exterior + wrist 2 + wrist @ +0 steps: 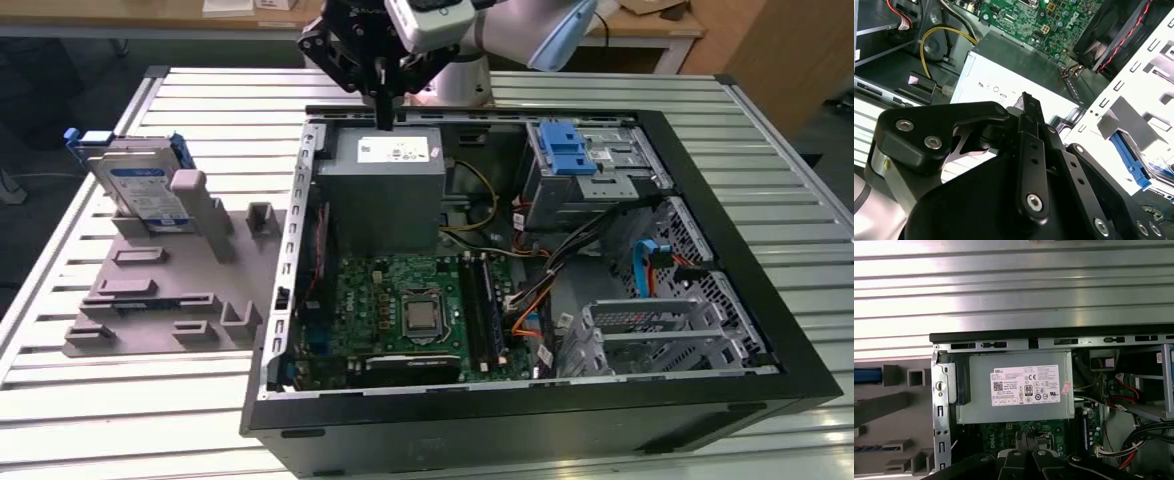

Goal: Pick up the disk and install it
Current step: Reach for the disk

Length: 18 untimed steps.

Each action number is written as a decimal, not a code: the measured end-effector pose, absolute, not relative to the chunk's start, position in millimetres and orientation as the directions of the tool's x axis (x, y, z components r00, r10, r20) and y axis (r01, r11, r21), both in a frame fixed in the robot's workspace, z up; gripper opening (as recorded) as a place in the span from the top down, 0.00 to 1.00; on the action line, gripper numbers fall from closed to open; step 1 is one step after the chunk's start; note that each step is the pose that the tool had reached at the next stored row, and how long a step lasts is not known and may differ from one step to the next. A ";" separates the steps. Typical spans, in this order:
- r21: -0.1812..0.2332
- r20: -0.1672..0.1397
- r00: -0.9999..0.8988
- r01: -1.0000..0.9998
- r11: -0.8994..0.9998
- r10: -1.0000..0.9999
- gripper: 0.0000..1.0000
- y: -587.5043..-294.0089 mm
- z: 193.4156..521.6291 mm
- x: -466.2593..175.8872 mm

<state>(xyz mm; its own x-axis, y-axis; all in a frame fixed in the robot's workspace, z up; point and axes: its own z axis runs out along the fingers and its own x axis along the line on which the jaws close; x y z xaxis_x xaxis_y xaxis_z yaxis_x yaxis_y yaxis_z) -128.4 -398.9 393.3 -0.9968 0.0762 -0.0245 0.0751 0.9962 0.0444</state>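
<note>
The disk (142, 186), a silver drive with a white-and-blue label in a blue carrier, stands on edge in a grey fixture (160, 290) on the table, at the exterior view's left. My gripper (384, 112) hangs well to the right of it, over the open computer case (694, 180), just above the far end of the grey power supply box (387, 178). Its fingers are shut and hold nothing. In both wrist views the closed fingertips (1026, 434) (1027, 100) point at the power supply (1014, 387) and the green motherboard beyond it.
A silver drive bay with a blue latch (571, 150) sits in the case's far right corner. Cables, the motherboard (407, 310) and a metal cage (654, 335) lie inside the case. The slatted metal table (200, 90) runs around the case.
</note>
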 end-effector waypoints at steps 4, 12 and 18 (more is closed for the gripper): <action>0.044 -0.024 -0.997 0.075 0.996 0.076 0.89 -398.9 393.3 -132.5; 0.044 -0.024 -0.997 0.075 0.996 0.076 0.89 -398.9 393.2 -134.9; 0.044 -0.024 -0.997 0.075 0.996 0.076 0.89 -393.9 393.2 -136.9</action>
